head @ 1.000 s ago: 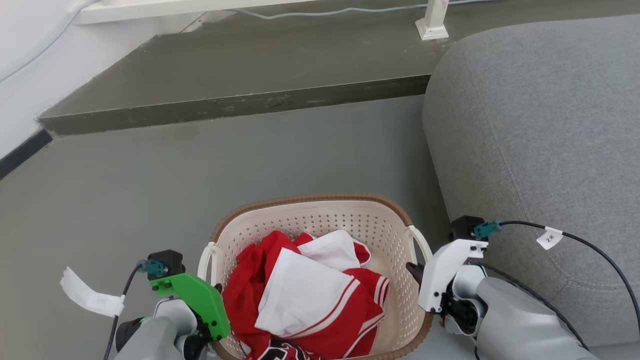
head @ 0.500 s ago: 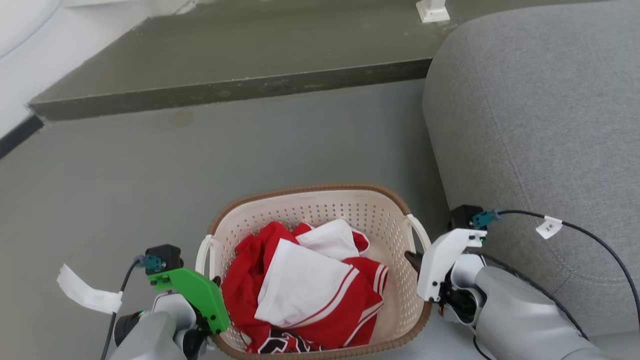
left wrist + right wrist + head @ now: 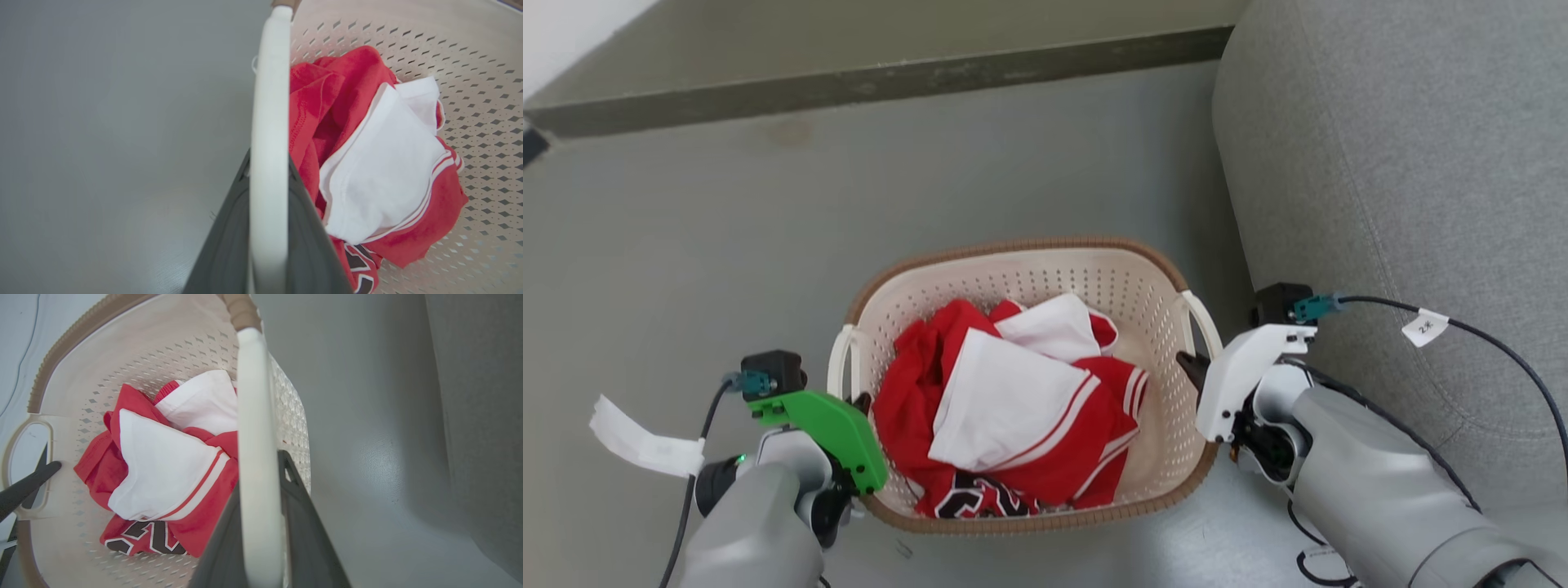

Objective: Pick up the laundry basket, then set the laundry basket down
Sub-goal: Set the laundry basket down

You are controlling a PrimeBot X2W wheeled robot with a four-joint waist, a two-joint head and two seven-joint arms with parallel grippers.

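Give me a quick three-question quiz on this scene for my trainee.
1. True or false: the left pincer and the right pincer are both clamped on the cream-white perforated plastic laundry basket.
2. What lies inside the basket? A) blue towels B) crumpled red-and-white fabric garments C) grey socks
3. Fill in: the grey upholstered sofa stands on the robot's ___ of the basket.
Key: 1 true; 2 B; 3 right.
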